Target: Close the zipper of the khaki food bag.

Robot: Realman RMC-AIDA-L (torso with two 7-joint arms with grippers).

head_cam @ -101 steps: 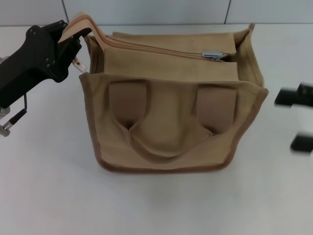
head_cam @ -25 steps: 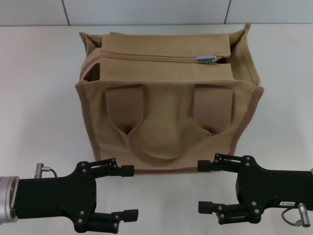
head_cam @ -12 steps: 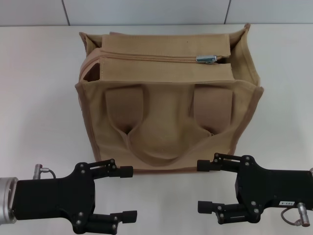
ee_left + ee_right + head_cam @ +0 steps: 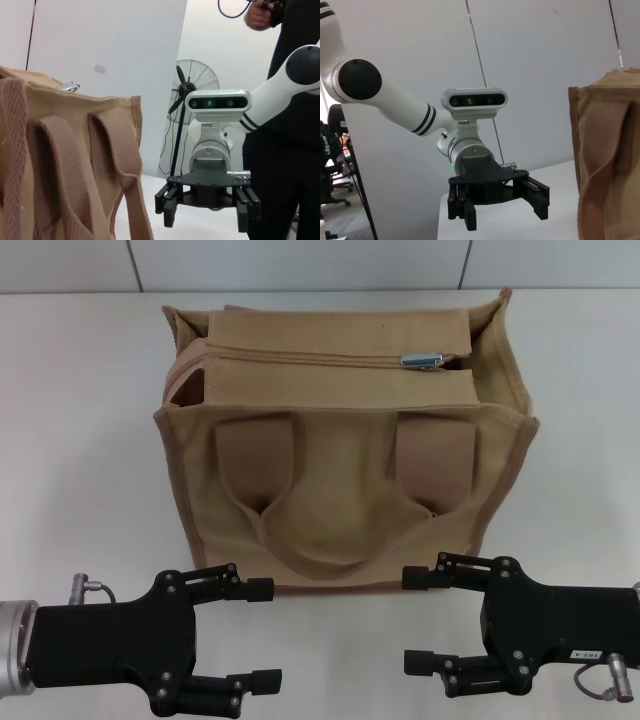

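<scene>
The khaki food bag (image 4: pixel 345 440) stands upright mid-table in the head view, its front handle strap (image 4: pixel 340 545) hanging down the near face. The zipper (image 4: pixel 300 357) runs along the top and looks joined from the left end to the silver slider (image 4: pixel 422 361) near the right end. My left gripper (image 4: pixel 262 633) is open and empty at the near left, in front of the bag. My right gripper (image 4: pixel 416 620) is open and empty at the near right. The left wrist view shows the bag (image 4: pixel 65 165), the slider (image 4: pixel 68 86) and the right gripper (image 4: pixel 207 212).
The bag stands on a white table (image 4: pixel 80 440) with a tiled wall (image 4: pixel 300 260) behind it. The right wrist view shows the bag's corner (image 4: pixel 610 165) and the left gripper (image 4: pixel 497 207). A fan (image 4: pixel 192 87) and a person (image 4: pixel 285 150) stand beyond the table.
Four seconds ago my left gripper held the zipper's end band at the bag's left and the right gripper was at the right edge. Both now hang open in front. Nothing moved in the last second.
</scene>
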